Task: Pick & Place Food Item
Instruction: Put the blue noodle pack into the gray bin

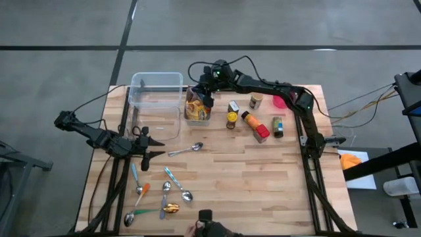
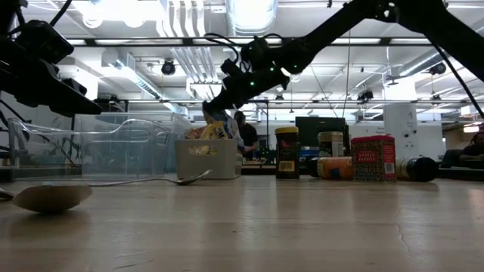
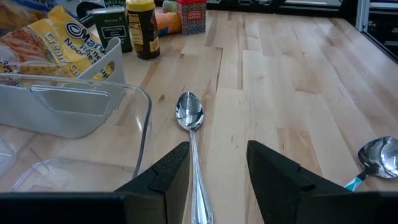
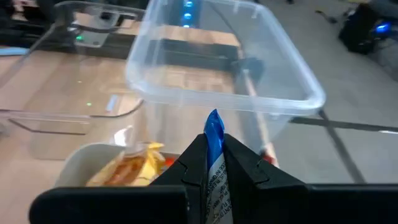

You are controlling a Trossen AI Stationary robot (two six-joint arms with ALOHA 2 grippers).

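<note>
A small grey bin [image 1: 197, 121] at the table's far middle holds yellow food packets [image 4: 127, 168]. My right gripper [image 1: 204, 92] hangs just above this bin [image 4: 81, 163], shut on a blue-and-white packet [image 4: 213, 134]. A clear plastic container [image 1: 156, 84] stands on the table left of the bin. My left gripper [image 1: 152, 146] waits open at the left, low over the table. In its wrist view a metal spoon [image 3: 190, 118] lies flat on the wood ahead of its fingers, and nothing is between them. My right gripper pinches the blue-and-white packet between its two fingers. The packet's blue top edge [image 4: 213, 123] sticks out past the fingertips. The fingers slant down from the table's far right, over the bin. The fingers hide the packet's lower part, so whether it is clear of the bin cannot be told.
Jars and bottles [image 1: 232, 120] [image 1: 256, 126] [image 1: 277, 126] stand or lie right of the bin. Several spoons [image 1: 176, 185] and a gold-coloured item [image 1: 171, 209] lie near the front left. Bare wood stretches across the table's near right.
</note>
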